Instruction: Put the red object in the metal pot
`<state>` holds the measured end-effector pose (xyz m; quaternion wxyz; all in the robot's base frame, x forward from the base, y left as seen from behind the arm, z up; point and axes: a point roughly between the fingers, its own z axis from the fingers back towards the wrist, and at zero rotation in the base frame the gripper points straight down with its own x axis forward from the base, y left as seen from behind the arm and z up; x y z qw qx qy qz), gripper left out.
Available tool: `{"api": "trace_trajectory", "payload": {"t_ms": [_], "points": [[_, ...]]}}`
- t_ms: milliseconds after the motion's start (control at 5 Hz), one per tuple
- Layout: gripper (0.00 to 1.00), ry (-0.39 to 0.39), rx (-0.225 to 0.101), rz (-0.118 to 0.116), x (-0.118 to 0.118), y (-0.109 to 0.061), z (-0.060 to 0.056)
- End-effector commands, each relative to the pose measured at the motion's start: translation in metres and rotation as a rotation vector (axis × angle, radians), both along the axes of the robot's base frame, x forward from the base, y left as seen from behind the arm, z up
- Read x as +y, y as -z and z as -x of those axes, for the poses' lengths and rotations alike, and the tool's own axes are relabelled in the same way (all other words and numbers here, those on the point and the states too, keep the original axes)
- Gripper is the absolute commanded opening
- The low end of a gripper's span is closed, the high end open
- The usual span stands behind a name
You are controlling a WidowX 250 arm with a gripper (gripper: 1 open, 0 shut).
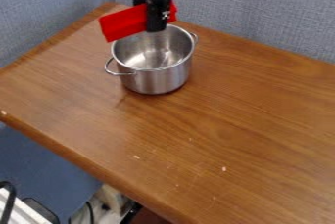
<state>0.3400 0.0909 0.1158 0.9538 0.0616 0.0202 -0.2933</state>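
The black robot gripper [159, 17] points straight down, its jaws clamped on one end of the bright red blocky bar [127, 22]. The bar is held off the surface, jutting out level past the far rim of the shiny round steel pot [153, 60]. The pot stands upright on the brown wooden table [222, 130], near its far edge.

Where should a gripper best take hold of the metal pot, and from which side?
Take the metal pot by its rolled rim on the near side, coming from above: it stands upright and open, and the gripper with the red object hangs over the far rim.
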Motion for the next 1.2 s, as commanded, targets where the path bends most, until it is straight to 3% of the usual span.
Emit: {"api": "trace_trajectory", "payload": {"t_ms": [0, 800, 1000], "points": [[0.0, -0.006, -0.042, -0.011, 0.009, -0.009, -0.008], [0.0, -0.005, 0.014, 0.01, 0.016, 0.018, -0.027], [1.0, -0.004, 0.026, 0.014, 0.016, 0.021, -0.028]]}}
